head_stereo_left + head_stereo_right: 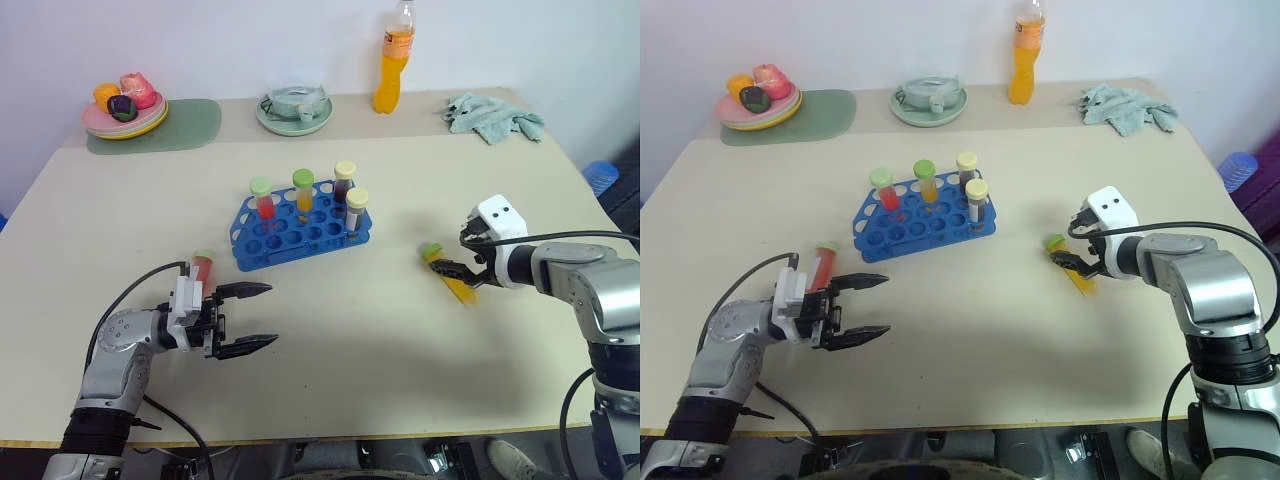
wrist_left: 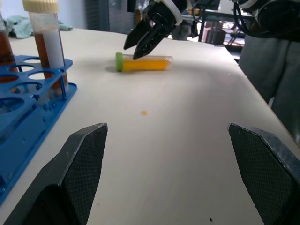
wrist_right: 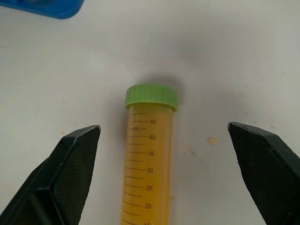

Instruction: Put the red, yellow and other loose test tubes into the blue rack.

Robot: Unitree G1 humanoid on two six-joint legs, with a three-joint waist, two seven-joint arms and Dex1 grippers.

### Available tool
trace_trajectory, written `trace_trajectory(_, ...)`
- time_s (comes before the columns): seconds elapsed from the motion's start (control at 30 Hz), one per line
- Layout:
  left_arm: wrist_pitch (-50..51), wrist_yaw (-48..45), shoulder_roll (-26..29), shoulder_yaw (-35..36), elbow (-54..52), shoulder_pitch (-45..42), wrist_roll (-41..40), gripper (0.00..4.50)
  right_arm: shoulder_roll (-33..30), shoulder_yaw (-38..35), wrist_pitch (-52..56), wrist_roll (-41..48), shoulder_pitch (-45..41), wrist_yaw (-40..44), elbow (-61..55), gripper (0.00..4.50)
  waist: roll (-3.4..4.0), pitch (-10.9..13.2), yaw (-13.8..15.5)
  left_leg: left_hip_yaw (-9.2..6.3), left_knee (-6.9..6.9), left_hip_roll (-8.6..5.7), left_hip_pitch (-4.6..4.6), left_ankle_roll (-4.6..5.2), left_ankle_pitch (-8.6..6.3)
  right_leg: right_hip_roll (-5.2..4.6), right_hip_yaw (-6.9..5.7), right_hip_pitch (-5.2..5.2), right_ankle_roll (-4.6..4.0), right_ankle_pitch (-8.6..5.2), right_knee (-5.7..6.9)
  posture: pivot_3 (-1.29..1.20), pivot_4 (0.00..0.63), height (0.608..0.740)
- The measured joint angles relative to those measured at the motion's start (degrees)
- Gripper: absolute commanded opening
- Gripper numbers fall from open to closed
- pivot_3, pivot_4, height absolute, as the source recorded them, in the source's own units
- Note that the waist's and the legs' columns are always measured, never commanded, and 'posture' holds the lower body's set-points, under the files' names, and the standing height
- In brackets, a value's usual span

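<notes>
Left gripper [image 1: 258,318]: jaws wide apart, pointing level toward the right.
Right gripper [image 1: 468,254]: jaws spread, angled downward.

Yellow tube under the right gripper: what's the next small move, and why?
Probably lower the right gripper and close on the yellow tube. The tube lies flat on the table, loose, between the open fingers, which are not touching it, and it isn't yet in the blue rack.

We see the blue rack [image 1: 300,225] mid-table, holding four capped tubes upright in its far and right holes. A yellow-filled tube [image 1: 449,275] with a green cap lies flat to its right. A red-filled tube [image 1: 202,266] lies near the rack's left end, on the near side.
</notes>
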Motion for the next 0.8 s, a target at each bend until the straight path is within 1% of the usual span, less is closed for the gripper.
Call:
trace_trajectory(0.23, 2.1, 2.8, 0.0, 0.0, -4.0, 1.3, 0.0, 4.21, 0.3, 3.8, 3.5, 2.0, -2.3, -0.4, 0.4, 4.44, 0.0, 0.0, 0.0, 0.0, 0.01, 0.0, -0.05, 0.04, 0.0, 0.0, -0.02, -0.02, 0.04, 0.02, -0.03, 0.0, 0.15, 0.74)
trace_trajectory(0.27, 2.3, 3.1, 0.0, 0.0, -4.3, 1.4, 0.0, 4.21, 0.3, 4.5, 3.6, 2.1, -2.6, -0.4, 0.7, 4.21, 0.0, 0.0, 0.0, 0.0, 0.02, 0.0, -0.04, 0.04, 0.0, 0.0, -0.02, -0.01, 0.04, 0.03, -0.02, 0.0, 0.15, 0.74)
trace_trajectory(0.33, 2.8, 3.6, 0.1, 0.0, -5.5, 1.8, 0.0, 4.21, 0.2, 5.8, 3.6, 2.2, -2.9, -0.5, 1.9, 3.58, 0.0, 0.0, 0.1, 0.0, 0.02, 0.0, -0.04, 0.04, 0.01, 0.0, -0.02, -0.01, 0.05, 0.03, -0.03, 0.0, 0.15, 0.74)
trace_trajectory(0.4, 3.6, 4.1, 0.3, 0.0, -6.4, 2.1, 0.0, 4.21, 0.2, 6.8, 3.5, 2.2, -3.2, -0.5, 3.2, 2.6, 0.0, 0.0, 0.1, 0.0, 0.03, 0.0, -0.04, 0.04, 0.01, 0.0, -0.02, -0.01, 0.05, 0.03, -0.03, 0.0, 0.15, 0.74)
trace_trajectory(0.5, 4.4, 4.9, 0.4, 0.0, -7.7, 2.7, -0.1, 4.21, -0.6, 8.2, 3.4, 2.2, -4.3, -0.4, 4.2, 1.02, 0.0, 0.0, 0.0, 0.0, 0.02, 0.0, -0.04, 0.04, 0.01, 0.0, -0.03, -0.01, 0.06, 0.03, -0.02, 0.0, 0.15, 0.74)
trace_trajectory(0.53, 4.7, 5.1, 0.5, 0.0, -8.1, 2.9, -0.1, 4.21, -1.1, 8.7, 3.1, 2.2, -4.5, -0.3, 4.2, 0.75, 0.0, 0.0, 0.0, 0.0, 0.02, 0.0, -0.04, 0.04, 0.0, 0.0, -0.03, -0.01, 0.06, 0.03, -0.02, 0.0, 0.15, 0.74)
trace_trajectory(0.7, 5.9, 5.8, 1.1, 0.1, -9.1, 3.4, -0.6, 4.21, -1.6, 9.9, 1.2, 1.8, -4.3, -0.1, 3.9, 0.75, 0.0, 0.0, 0.0, 0.0, 0.05, 0.0, -0.04, 0.02, -0.01, 0.0, -0.03, -0.01, 0.06, 0.04, -0.02, 0.0, 0.15, 0.74)
trace_trajectory(0.8, 6.1, 6.2, 1.3, 0.1, -9.5, 3.6, -1.0, 4.21, -1.6, 8.9, -0.6, 3.5, -2.9, 1.3, -0.1, 0.75, 0.01, 0.0, 0.0, 0.0, 0.04, 0.0, -0.06, 0.04, 0.0, 0.0, -0.04, -0.02, 0.07, 0.04, -0.02, 0.0, 0.15, 0.74)
